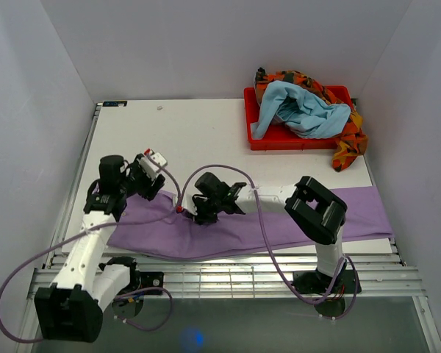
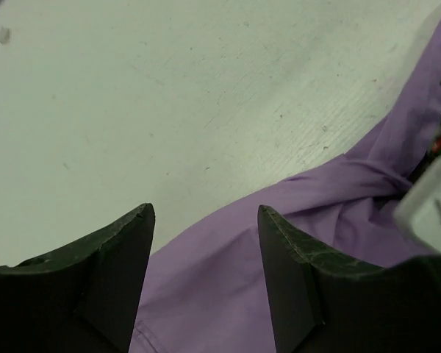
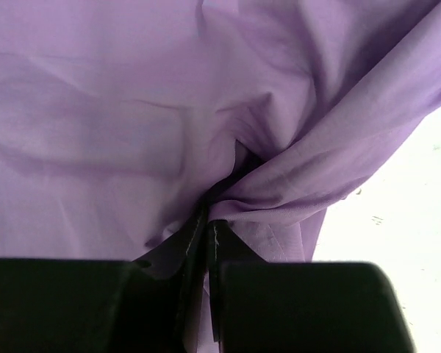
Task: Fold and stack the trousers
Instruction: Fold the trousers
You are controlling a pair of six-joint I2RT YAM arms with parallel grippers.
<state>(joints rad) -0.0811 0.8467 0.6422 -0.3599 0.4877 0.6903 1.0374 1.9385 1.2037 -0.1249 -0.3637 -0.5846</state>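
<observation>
- Right gripper (image 3: 208,220) is clamping one pair of trousers (image 1: 279,220).
- Left gripper (image 2: 204,217) is hovering spread, empty.
- One red tray (image 1: 250,118) is holding two garments (image 1: 301,110).

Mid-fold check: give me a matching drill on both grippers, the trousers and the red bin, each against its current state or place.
Things:
1. left gripper
2. right gripper
3. trousers
4. red bin

States or places:
A. far right corner of the table, holding a blue garment
B. open, holding nothing
C. spread along the near edge
D. shut, pinching a fold of cloth

Pairs: 1-B, 2-D, 3-C, 4-A
</observation>
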